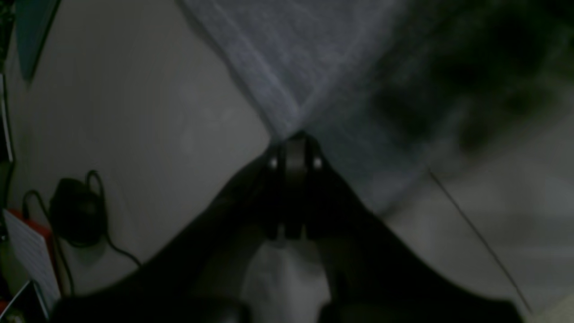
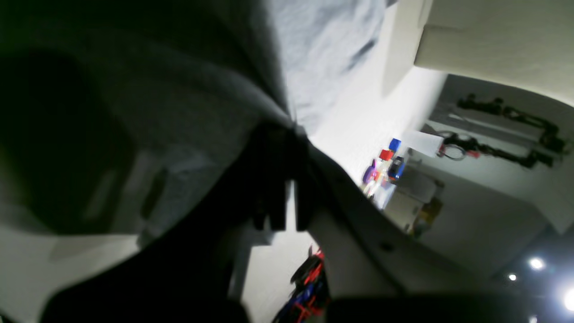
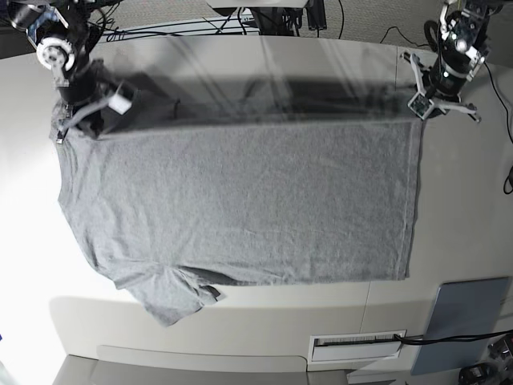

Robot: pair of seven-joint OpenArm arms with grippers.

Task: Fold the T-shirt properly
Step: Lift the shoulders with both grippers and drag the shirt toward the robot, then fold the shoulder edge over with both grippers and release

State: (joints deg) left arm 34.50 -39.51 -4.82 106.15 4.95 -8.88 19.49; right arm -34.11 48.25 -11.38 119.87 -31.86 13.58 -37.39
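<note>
Pinching cloth, the left gripper (image 1: 293, 148) is clenched on a hem corner of the T-shirt (image 3: 240, 208), and the right gripper (image 2: 282, 134) is clamped just as tightly on the shoulder end of the same far edge. Between them the grey shirt is pulled taut and lifted along the bench's (image 3: 240, 64) back edge — it casts a long shadow there. From that line the body slopes toward the front edge, one sleeve (image 3: 172, 295) lying crumpled near the front-left corner — plain side up.

A fold of the grey T-shirt (image 2: 215, 130) is pinched by the closed right gripper (image 2: 283, 130) — colourful clutter (image 2: 383, 168) is seen beyond.
</note>
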